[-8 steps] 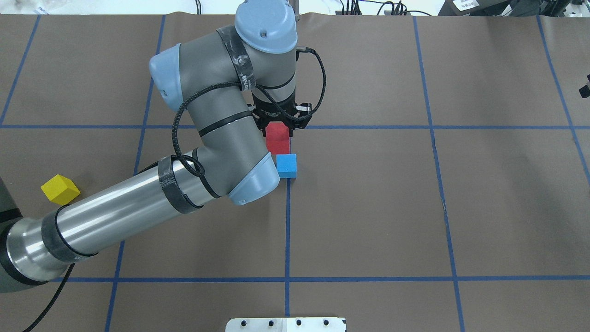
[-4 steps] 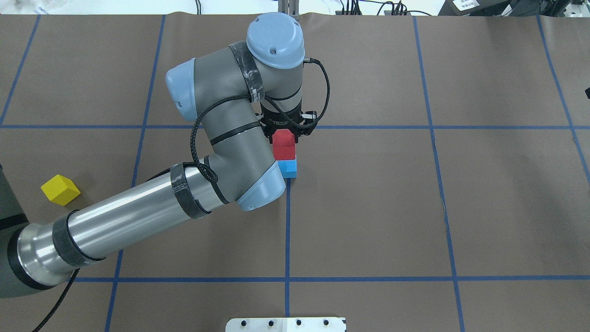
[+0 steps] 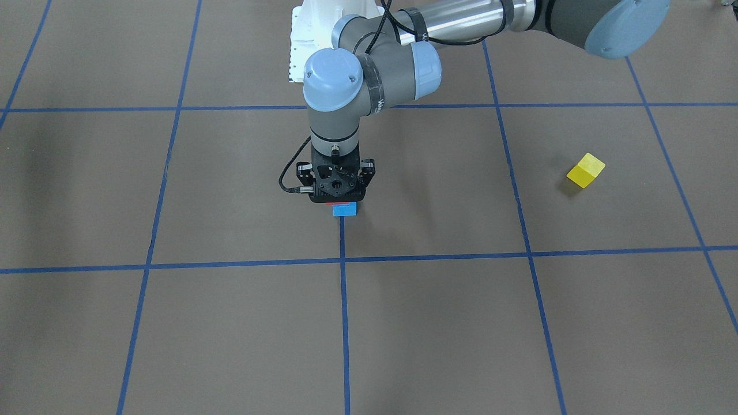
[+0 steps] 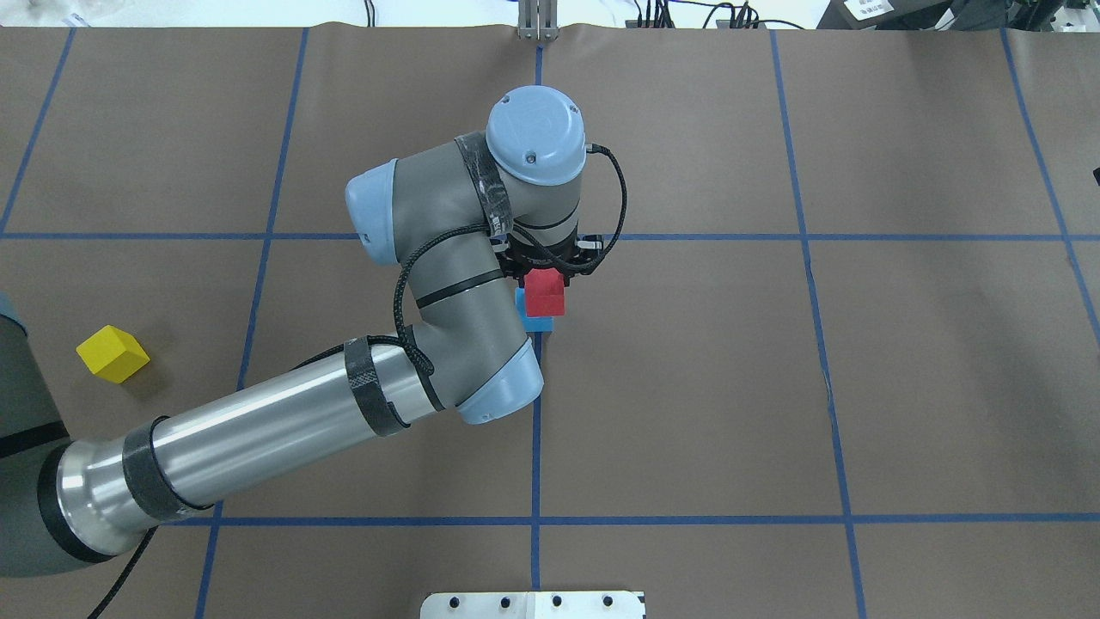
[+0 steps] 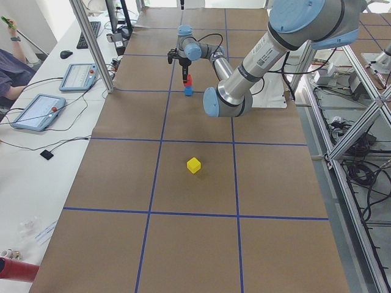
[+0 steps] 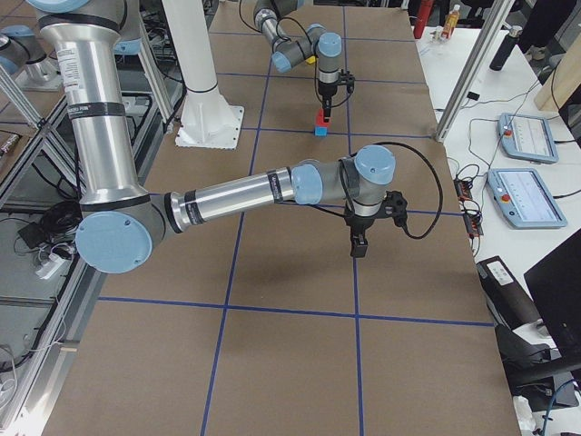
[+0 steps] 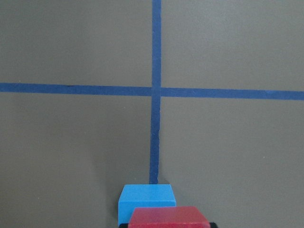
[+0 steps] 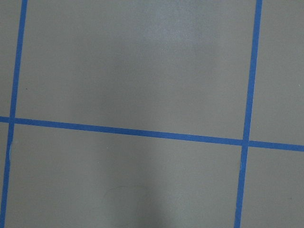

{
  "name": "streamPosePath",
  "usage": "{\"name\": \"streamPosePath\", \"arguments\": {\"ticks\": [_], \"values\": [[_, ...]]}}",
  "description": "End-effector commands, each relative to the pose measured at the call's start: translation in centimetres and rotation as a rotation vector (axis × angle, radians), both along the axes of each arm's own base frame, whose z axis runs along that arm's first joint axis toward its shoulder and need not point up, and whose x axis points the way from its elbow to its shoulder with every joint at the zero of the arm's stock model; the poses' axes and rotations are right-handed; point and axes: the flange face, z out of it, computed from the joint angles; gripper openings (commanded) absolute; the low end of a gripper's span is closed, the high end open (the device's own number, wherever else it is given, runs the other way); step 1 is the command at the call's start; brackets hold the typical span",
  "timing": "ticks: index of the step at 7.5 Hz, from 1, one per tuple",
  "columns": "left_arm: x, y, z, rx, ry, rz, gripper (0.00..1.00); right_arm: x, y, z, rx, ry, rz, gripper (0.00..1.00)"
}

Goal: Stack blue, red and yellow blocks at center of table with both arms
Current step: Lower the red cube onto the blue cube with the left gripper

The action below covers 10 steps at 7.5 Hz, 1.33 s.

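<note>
Well, in the front-facing view your left gripper [image 3: 337,196] points straight down at mid-frame, the blue block [image 3: 345,211] peeking out beneath it; the yellow block [image 3: 586,170] lies well apart at right. From overhead, that gripper clamps the red block [image 4: 544,295], directly over the blue block — contact unclear. In the right-side view the right gripper [image 6: 358,249] hangs mid-frame above the table [image 6: 272,363] — open or closed, you cannot tell.

**Robotics lab test cell**

A desk [image 5: 122,183] covered in brown paper and gridded with blue tape lines [image 5: 183,141] stands among silver aluminium frame posts [image 5: 91,43]. Grey touchscreen control pendants [image 5: 36,112] lie on a white side bench [image 5: 36,183]. Black cable bundles [image 5: 360,177] trail alongside.
</note>
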Motion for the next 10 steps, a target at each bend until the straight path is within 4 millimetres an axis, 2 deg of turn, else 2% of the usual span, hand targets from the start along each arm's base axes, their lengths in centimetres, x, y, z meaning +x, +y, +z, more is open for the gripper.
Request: {"name": "streamPosePath", "arguments": {"ticks": [1,5,10], "values": [[-0.43,-0.33,0.22,0.001,-0.003,-0.006,0.0,-0.01,-0.04,-0.07,0.001,-0.001,0.0,1.0],[-0.53,-0.29,1.07,-0.005,-0.013,-0.008,0.0,-0.01,0.08,0.01,0.0,-0.003,-0.002,0.99],[-0.98,-0.26,0.87,0.0,-0.006,-0.008,0.0,0.09,0.19,0.18,-0.002,-0.002,-0.001,0.99]]}}
